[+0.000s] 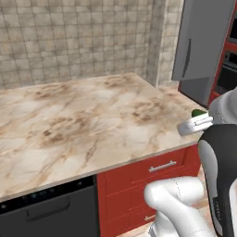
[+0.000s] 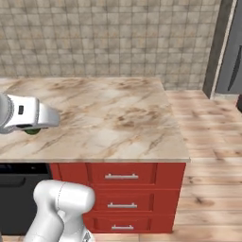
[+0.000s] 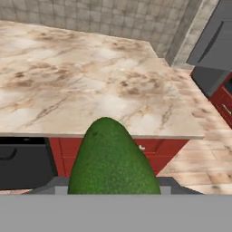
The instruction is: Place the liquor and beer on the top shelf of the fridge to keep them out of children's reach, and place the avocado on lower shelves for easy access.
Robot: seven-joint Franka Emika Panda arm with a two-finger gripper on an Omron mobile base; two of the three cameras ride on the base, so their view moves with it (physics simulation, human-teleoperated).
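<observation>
The dark-green bumpy avocado (image 3: 113,158) sits large at the bottom of the hand view, held in my gripper (image 3: 113,188), which is shut on it. From the left base view a sliver of the avocado (image 1: 199,112) peeks out behind the white hand (image 1: 194,125), over the counter's right end. In the right base view the avocado (image 2: 32,131) shows under the hand (image 2: 28,116) at the left. The fridge (image 1: 203,41) stands beyond the counter's end with its grey door (image 2: 231,56) shut. The liquor, the beer, the top shelf and the lower shelves are out of view.
A marble counter (image 1: 83,120) runs along a tiled wall, above red drawers (image 2: 122,177) and a black dishwasher (image 1: 46,213). Wooden floor (image 2: 208,142) lies between the counter's end and the fridge.
</observation>
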